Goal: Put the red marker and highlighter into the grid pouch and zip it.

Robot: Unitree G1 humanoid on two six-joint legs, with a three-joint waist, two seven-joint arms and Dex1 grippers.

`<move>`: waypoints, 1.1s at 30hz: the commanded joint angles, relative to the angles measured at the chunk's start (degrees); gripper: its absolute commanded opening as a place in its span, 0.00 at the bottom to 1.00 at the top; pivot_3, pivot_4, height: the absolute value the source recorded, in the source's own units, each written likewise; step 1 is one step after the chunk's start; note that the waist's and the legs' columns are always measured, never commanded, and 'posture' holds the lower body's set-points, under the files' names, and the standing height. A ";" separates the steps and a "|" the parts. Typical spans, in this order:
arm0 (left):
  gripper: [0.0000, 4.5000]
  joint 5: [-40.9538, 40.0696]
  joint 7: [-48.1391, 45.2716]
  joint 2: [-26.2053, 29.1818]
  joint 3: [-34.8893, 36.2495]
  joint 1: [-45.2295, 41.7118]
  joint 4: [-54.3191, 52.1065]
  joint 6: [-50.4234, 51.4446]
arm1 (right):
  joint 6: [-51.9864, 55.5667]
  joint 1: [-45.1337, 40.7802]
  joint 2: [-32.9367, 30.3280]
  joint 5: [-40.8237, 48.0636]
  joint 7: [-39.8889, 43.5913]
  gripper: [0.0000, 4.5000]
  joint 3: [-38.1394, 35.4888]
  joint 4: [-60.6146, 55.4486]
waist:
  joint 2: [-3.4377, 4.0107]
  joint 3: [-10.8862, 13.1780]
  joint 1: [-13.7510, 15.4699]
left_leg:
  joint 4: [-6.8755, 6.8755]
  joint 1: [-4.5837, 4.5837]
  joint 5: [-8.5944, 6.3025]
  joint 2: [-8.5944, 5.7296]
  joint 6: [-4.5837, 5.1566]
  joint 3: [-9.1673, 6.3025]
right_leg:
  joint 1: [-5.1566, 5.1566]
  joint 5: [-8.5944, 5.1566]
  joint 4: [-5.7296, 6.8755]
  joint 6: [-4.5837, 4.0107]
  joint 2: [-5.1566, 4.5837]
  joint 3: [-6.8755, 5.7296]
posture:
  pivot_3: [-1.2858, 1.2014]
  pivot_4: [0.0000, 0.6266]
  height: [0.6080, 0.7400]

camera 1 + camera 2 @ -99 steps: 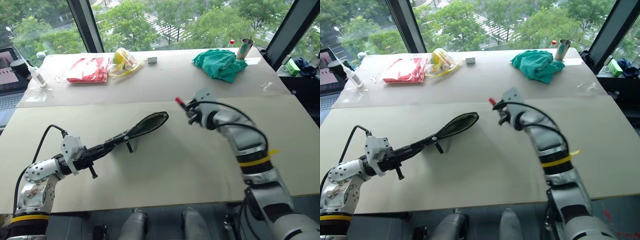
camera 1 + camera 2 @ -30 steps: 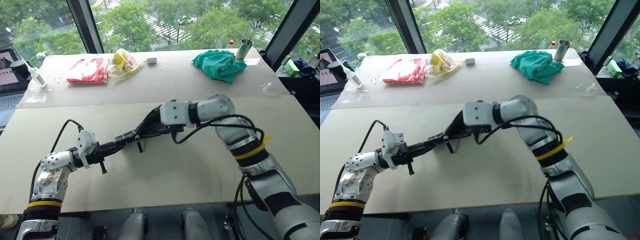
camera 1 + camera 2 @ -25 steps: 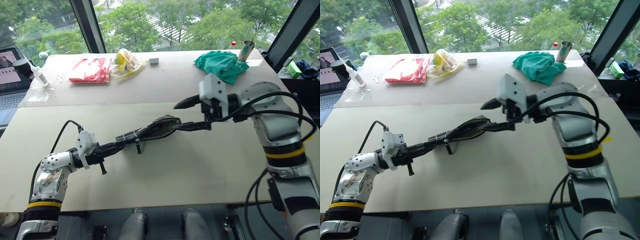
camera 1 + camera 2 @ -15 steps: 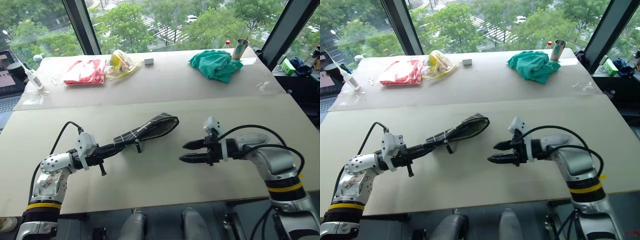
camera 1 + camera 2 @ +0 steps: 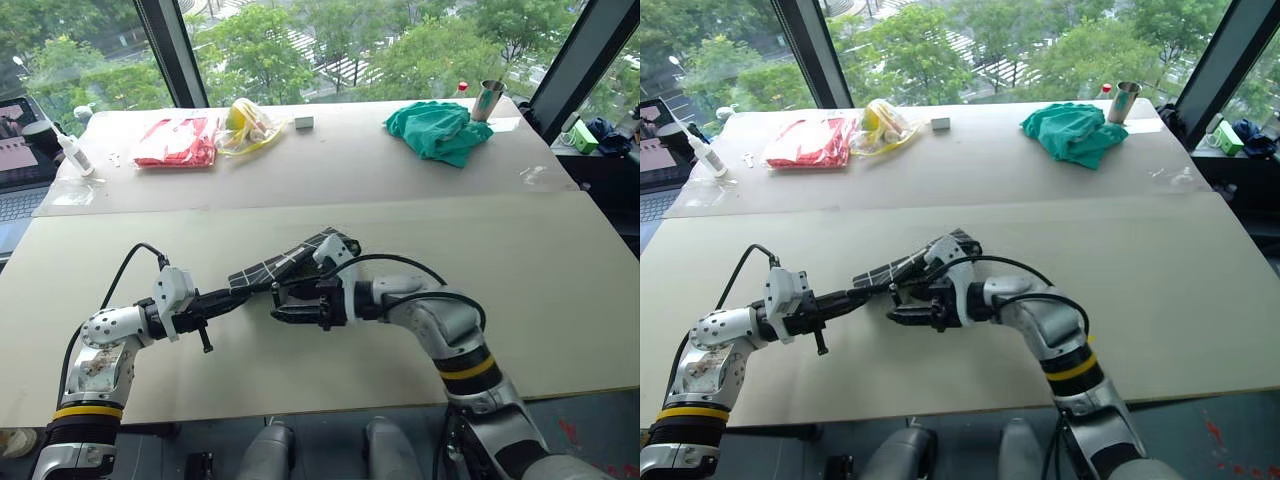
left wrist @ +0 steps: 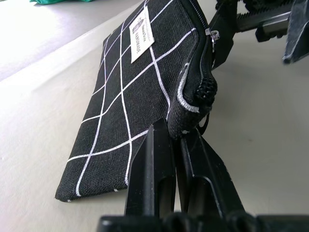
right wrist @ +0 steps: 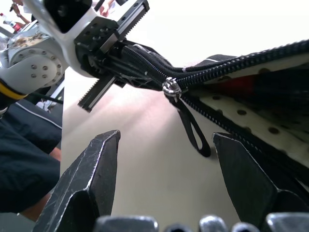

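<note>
Grid pouch (image 6: 145, 82) unzipped, left fingers (image 6: 157, 179) clamped on it, right fingers (image 7: 91, 169) apart.

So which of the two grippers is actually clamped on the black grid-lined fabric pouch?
The left gripper: its jaws pinch the corner of the black grid-lined fabric pouch. The right gripper stands open around the zipper pull cord.

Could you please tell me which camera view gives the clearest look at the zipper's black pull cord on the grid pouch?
The right wrist view: the black pull cord hangs from the metal slider, close up between the open right hand's fingers. The left wrist view shows it partly behind the black white-gridded fabric pouch; in both eye views it is too small to make out.
</note>
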 commanded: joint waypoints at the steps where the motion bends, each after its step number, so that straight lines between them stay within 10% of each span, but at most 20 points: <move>1: 0.00 -0.45 -0.12 0.23 0.33 -0.38 -1.02 -0.50 | -3.01 -3.70 3.15 -0.95 -1.93 0.76 0.38 2.60 | 0.00 0.00 -0.13 | 0.00 0.00 0.00 0.00 0.00 -0.01 | -0.01 0.00 0.00 0.00 0.00 0.00 | 0.52 0.24 1.00; 8: 0.00 -0.50 0.28 -0.18 0.08 -0.35 -1.32 -0.51 | -4.35 -6.06 4.55 -1.18 -2.55 0.62 -0.41 5.11 | 0.00 0.00 -0.36 | 0.00 -0.01 0.01 0.00 -0.02 -0.04 | -0.03 0.00 0.04 0.00 0.00 -0.02 | 0.52 0.24 1.00; 16: 0.00 -0.45 0.32 -0.45 -0.04 -0.28 -1.28 -0.62 | -2.91 -6.49 0.50 0.71 -0.15 0.01 -2.37 2.71 | 0.00 0.00 -0.86 | -0.02 -0.01 0.00 0.00 0.00 -0.06 | -0.03 0.00 0.04 0.00 0.00 -0.05 | 0.52 0.24 1.00; 33: 0.00 -0.28 0.55 -0.60 0.16 0.19 -1.51 -0.94 | -0.24 -6.81 -22.79 7.57 13.68 0.01 -4.89 -12.82 | 0.00 0.00 -0.67 | -0.02 -0.07 -0.10 -0.01 0.16 -0.07 | -0.02 0.00 -0.03 0.00 0.00 -0.08 | 0.52 0.24 1.00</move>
